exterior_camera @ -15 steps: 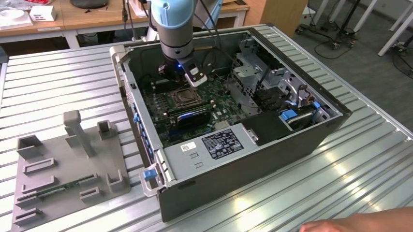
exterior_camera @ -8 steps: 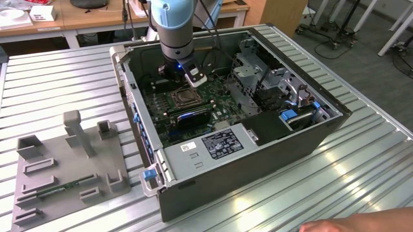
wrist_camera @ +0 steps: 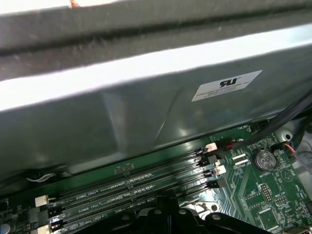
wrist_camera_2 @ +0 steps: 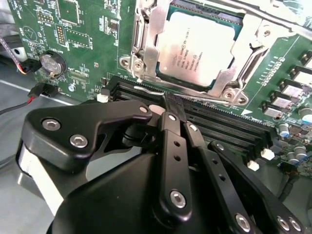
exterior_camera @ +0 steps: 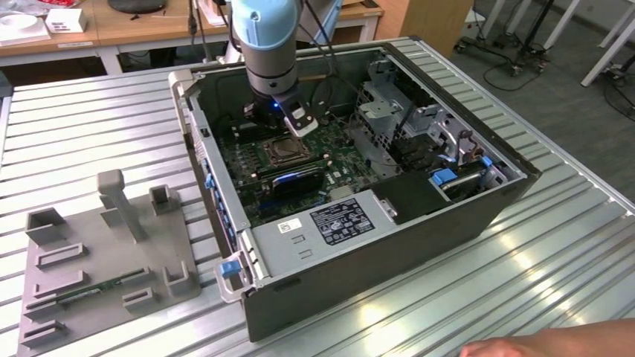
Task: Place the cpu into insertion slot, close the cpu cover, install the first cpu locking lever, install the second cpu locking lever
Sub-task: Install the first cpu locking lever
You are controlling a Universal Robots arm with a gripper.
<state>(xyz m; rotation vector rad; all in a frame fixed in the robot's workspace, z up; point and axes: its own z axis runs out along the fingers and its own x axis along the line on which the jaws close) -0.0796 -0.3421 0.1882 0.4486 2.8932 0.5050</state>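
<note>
My pincer (wrist_camera_2: 165, 105) hangs pinched shut, empty I think, beside the slot (wrist_camera_2: 146, 29); cpu (wrist_camera_2: 197, 46) sits seated, cover (wrist_camera_2: 234, 70) down to trap it.

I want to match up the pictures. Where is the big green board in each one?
Exterior view: the green board lies inside the open computer case, under the arm.
Second wrist view: the board lies beyond the gripper, around the cpu.
First wrist view: the board runs beside the grey case wall.
Shared landmark: the black gripper, close over the board.
</note>
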